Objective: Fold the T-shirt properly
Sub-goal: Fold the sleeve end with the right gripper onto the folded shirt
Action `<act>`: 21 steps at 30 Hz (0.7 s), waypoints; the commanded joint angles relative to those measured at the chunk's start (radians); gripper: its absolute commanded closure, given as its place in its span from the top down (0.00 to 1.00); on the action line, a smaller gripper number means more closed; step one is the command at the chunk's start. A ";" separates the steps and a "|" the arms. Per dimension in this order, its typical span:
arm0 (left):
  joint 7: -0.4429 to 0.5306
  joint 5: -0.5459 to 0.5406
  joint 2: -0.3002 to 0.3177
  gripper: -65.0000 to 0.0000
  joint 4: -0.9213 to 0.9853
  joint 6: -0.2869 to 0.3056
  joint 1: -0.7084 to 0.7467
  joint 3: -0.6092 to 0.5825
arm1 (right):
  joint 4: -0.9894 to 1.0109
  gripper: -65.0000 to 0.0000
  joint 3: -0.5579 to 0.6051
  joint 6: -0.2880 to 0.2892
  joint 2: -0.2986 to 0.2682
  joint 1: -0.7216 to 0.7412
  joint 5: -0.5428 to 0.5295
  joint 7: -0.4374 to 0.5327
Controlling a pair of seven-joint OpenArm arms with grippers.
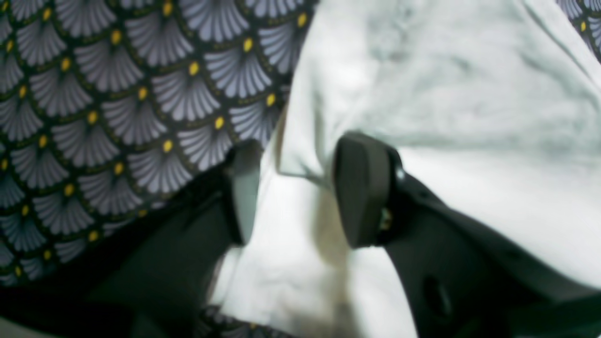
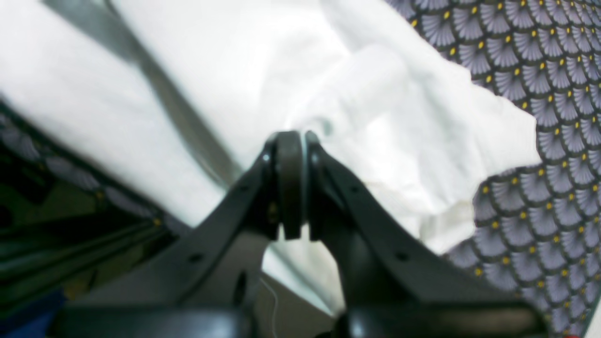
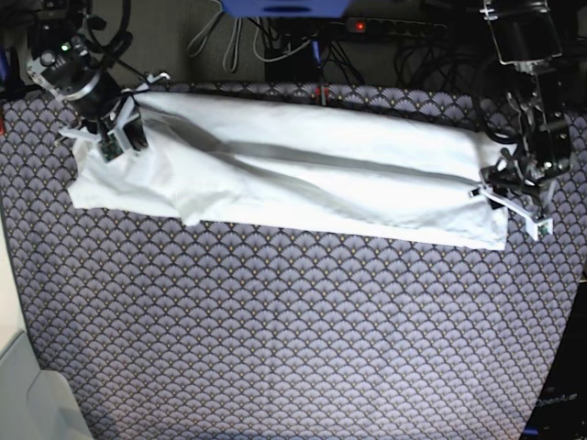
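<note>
White T-shirt (image 3: 303, 183) stretching across scale-patterned cloth (image 3: 275, 302), left gripper (image 1: 300, 188) standing parted over it, right gripper (image 2: 293, 136) pinching its fabric, pinch showing only in right wrist view.

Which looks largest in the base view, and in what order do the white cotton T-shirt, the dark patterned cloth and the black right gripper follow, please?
1. Dark patterned cloth
2. White cotton T-shirt
3. Black right gripper

Base looks down over everything; both wrist views stare close-up at cloth.
</note>
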State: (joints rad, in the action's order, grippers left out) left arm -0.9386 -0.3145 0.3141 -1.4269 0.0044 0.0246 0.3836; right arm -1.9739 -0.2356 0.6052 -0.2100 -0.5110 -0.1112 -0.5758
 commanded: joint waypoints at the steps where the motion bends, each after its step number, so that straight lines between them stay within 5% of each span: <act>1: 0.013 0.002 0.017 0.44 -0.015 0.001 -0.013 0.004 | -0.015 0.00 -0.003 -0.005 -0.004 -0.015 -0.009 0.017; 11: 0.005 0.002 0.017 0.45 -0.015 0.001 -0.013 0.002 | -0.008 0.01 -0.005 -0.005 0.017 -0.007 -0.002 0.004; 21: 0.002 0.002 0.018 0.45 -0.016 0.001 -0.012 0.002 | 0.071 0.45 -0.006 -0.006 0.010 0.007 -0.002 0.004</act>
State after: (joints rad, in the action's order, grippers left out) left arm -0.9459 -0.3145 0.3153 -1.4269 0.0044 0.0246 0.3836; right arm -1.8889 -0.2356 0.6052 -0.1883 -0.5098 -0.1085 -0.5888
